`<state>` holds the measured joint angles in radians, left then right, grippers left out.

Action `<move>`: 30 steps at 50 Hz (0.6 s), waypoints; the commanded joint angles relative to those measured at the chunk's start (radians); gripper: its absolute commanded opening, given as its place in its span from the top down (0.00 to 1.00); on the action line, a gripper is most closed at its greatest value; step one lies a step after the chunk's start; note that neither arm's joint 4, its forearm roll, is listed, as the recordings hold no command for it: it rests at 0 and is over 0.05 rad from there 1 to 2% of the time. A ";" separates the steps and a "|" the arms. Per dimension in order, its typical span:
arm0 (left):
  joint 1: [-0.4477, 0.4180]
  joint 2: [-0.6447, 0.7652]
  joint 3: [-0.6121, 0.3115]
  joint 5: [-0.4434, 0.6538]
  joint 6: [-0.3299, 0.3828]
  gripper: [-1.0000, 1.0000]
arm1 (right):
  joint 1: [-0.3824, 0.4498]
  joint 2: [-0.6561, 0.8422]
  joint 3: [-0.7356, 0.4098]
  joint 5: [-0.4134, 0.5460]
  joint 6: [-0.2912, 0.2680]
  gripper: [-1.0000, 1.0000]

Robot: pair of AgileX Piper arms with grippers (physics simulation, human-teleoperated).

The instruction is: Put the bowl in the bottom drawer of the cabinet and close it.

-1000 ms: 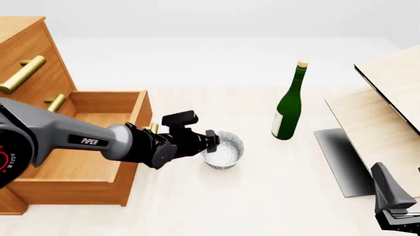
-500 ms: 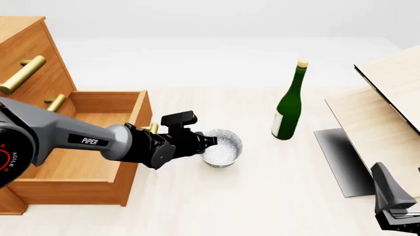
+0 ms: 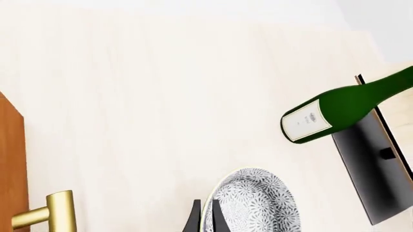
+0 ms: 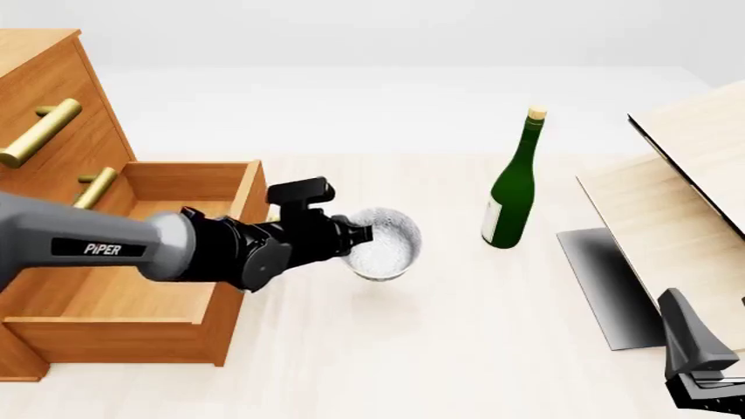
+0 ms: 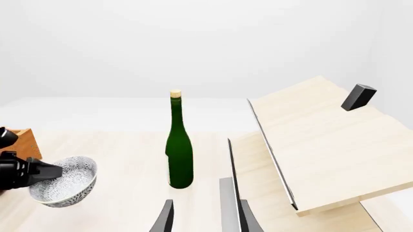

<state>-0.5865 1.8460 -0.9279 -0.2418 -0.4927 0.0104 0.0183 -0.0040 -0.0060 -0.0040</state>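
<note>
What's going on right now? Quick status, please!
Left gripper shut on bowl, lifted, tilted. Right gripper open, idle. Bottom drawer open. Green bottle clear of path.

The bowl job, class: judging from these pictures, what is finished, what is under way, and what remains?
Done: the bottom drawer of the cabinet stands pulled open. Under way: the left pincer grips the bowl by its rim, tilted and lifted off the table, beside the drawer front. Left: carry it over the drawer, set it inside, release, then push the drawer shut. The right pincer waits open, holding nothing.
</note>
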 commanded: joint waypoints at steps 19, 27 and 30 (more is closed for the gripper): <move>0.011 -0.149 0.062 0.009 0.048 1.00 | 0.000 0.001 0.000 0.000 0.000 0.00; 0.010 -0.190 0.079 0.016 0.055 1.00 | 0.000 0.000 0.000 0.000 0.000 0.00; 0.010 -0.209 0.087 0.020 0.061 1.00 | 0.000 0.000 0.000 0.000 0.000 0.00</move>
<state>-0.5773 1.6900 -0.8571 -0.2282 -0.4469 0.0105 0.0184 -0.0040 -0.0060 -0.0040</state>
